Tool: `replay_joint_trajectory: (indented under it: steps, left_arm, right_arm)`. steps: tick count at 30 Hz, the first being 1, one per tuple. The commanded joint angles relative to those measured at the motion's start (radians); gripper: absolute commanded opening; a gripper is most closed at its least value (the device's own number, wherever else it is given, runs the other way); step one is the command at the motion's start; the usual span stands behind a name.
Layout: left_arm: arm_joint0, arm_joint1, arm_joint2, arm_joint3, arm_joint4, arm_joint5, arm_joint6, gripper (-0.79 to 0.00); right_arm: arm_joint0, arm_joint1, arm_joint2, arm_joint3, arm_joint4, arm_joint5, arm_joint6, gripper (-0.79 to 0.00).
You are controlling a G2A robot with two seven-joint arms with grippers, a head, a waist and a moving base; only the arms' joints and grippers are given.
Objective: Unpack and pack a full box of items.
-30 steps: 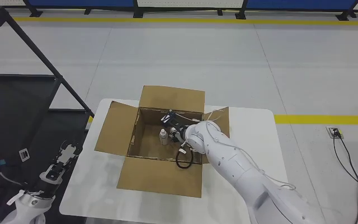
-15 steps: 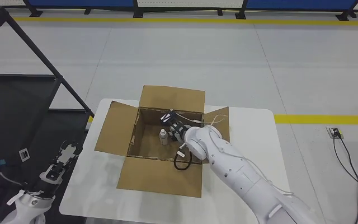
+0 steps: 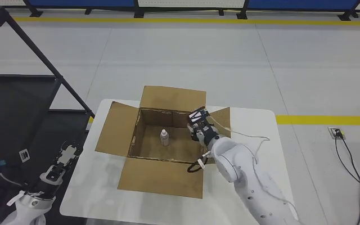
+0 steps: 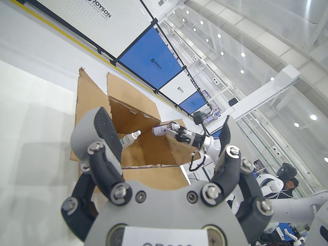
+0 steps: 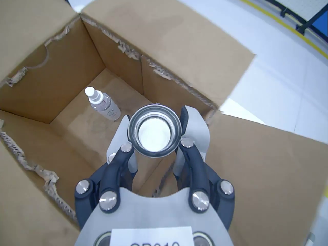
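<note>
An open cardboard box [image 3: 169,104] stands on the white table [image 3: 253,140], flaps spread. On its floor stands one small white spray bottle [image 3: 163,136] [image 5: 103,104] [image 4: 129,139]. My right gripper [image 3: 198,121] [image 5: 155,121] is shut on a metal can [image 5: 154,132] [image 4: 160,130], held above the box's right wall. Its round metal end faces the wrist camera. My left gripper [image 3: 66,156] [image 4: 164,126] hangs open and empty off the table's left edge, far from the box.
A dark rack frame [image 3: 39,56] stands left of the table. The table's right part [image 3: 264,163] lies bare beside the box. Yellow floor lines [image 3: 315,119] run behind and to the right.
My right gripper has risen out of the box with the can and moved right, from the box's back middle to above its right wall. The left arm has kept still.
</note>
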Motion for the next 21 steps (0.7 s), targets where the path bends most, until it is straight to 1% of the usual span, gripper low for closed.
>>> replay_joint_trajectory:
  steps: [1, 4, 7, 10, 12, 15, 17, 19, 21]
  left_arm:
    - [0.000, 0.000, 0.000, 0.000, 0.000, 0.000, 0.000, 0.000]
    - [0.000, 0.000, 0.000, 0.000, 0.000, 0.000, 0.000, 0.000]
    - [0.000, 0.000, 0.000, 0.000, 0.000, 0.000, 0.000, 0.000]
    - [0.000, 0.000, 0.000, 0.000, 0.000, 0.000, 0.000, 0.000]
    - [0.000, 0.000, 0.000, 0.000, 0.000, 0.000, 0.000, 0.000]
    - [0.000, 0.000, 0.000, 0.000, 0.000, 0.000, 0.000, 0.000]
    - [0.000, 0.000, 0.000, 0.000, 0.000, 0.000, 0.000, 0.000]
    - [0.000, 0.000, 0.000, 0.000, 0.000, 0.000, 0.000, 0.000]
    - [0.000, 0.000, 0.000, 0.000, 0.000, 0.000, 0.000, 0.000]
  right_arm:
    - [-0.115, 0.015, 0.079, -0.149, -0.028, 0.017, -0.031, -0.785]
    - [-0.273, 0.030, 0.182, -0.309, -0.042, 0.053, -0.115, -0.785]
    - [-0.423, 0.040, 0.275, -0.413, -0.041, 0.093, -0.204, -0.785]
    - [-0.536, 0.045, 0.351, -0.458, -0.018, 0.112, -0.244, -0.785]
    - [-0.585, 0.047, 0.396, -0.450, 0.009, 0.118, -0.248, -0.785]
    - [-0.602, 0.050, 0.449, -0.382, 0.078, 0.091, -0.219, -0.785]
    - [-0.582, 0.054, 0.472, -0.309, 0.096, 0.051, -0.181, -0.785]
    - [-0.547, 0.058, 0.481, -0.233, 0.071, 0.053, -0.126, -0.785]
    - [-0.511, 0.058, 0.481, -0.171, 0.085, 0.058, -0.092, -0.785]
